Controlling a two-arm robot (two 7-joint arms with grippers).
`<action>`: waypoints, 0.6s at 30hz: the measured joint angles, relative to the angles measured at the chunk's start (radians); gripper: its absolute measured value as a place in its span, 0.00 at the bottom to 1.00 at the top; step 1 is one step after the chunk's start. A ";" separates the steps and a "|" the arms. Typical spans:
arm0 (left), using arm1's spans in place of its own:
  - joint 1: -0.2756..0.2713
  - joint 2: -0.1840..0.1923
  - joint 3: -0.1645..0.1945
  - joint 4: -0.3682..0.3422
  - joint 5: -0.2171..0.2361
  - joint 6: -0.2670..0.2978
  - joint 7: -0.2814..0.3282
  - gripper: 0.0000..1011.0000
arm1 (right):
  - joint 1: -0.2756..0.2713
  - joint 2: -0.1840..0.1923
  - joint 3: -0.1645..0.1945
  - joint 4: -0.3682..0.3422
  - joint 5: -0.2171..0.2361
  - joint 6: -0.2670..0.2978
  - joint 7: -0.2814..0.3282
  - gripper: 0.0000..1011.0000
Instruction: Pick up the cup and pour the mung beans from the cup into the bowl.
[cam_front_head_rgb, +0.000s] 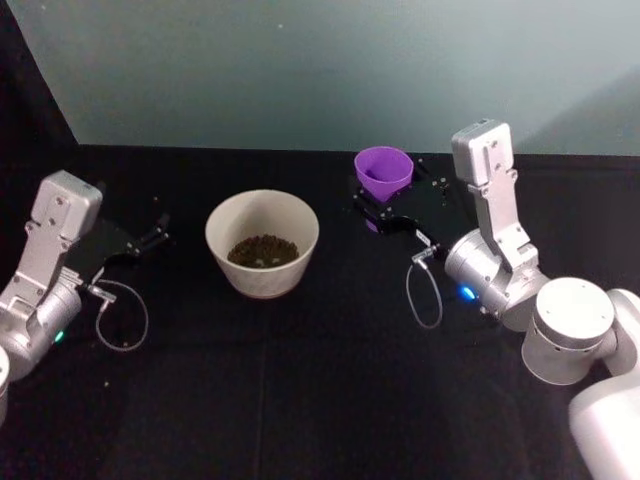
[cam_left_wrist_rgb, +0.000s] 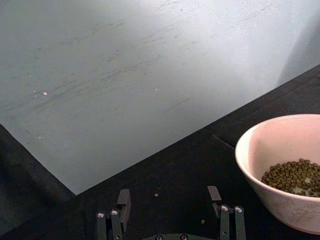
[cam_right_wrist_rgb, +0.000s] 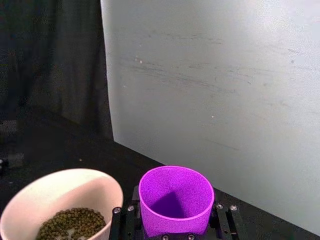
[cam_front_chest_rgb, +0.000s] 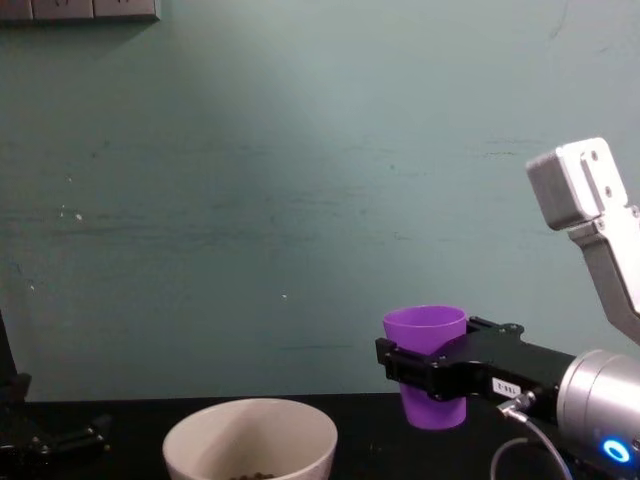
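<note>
the right gripper (cam_front_head_rgb: 385, 208) was found clamped on the cup (cam_front_head_rgb: 383, 170), one finger on each side of its lower wall. the cup was held upright, mouth up, lifted clear of the table (cam_front_head_rgb: 300, 400). in the head view it sat at about 2 o'clock from the bowl (cam_front_head_rgb: 262, 242), near it but apart. seen from the wrist camera, the inside of the cup (cam_right_wrist_rgb: 175, 200) appeared bare purple, with no grains visible.

the beans (cam_front_head_rgb: 262, 250) lay as a dark heap in the bottom of the bowl, also visible from the right wrist (cam_right_wrist_rgb: 72, 225) and the left wrist (cam_left_wrist_rgb: 295, 176). judged from this, the pour was already done and the cup was being carried level because nothing remained to spill. the upright hold beside the bowl suited setting the cup back on the table at the bowl's 2 to 3 o'clock side.

the left gripper (cam_front_head_rgb: 140, 245) was parked at the bowl's 9 o'clock, well apart from it, its jaws standing wide with nothing between them (cam_left_wrist_rgb: 170, 215). a few loose grains (cam_left_wrist_rgb: 202, 221) lay on the table in front of it, which suggested minor spillage. the bowl stood flat and unsupported, needing no hold.
</note>
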 joint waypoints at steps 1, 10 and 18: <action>0.000 0.000 0.000 0.000 0.000 0.000 0.000 0.99 | -0.001 0.001 0.000 -0.002 0.005 0.001 0.001 0.72; 0.000 0.000 0.000 0.000 0.000 0.000 0.000 0.99 | -0.001 0.001 -0.001 -0.002 0.004 0.001 0.002 0.72; 0.000 0.000 0.000 0.000 0.000 0.000 0.000 0.99 | 0.000 0.001 -0.002 0.000 0.004 0.001 0.003 0.72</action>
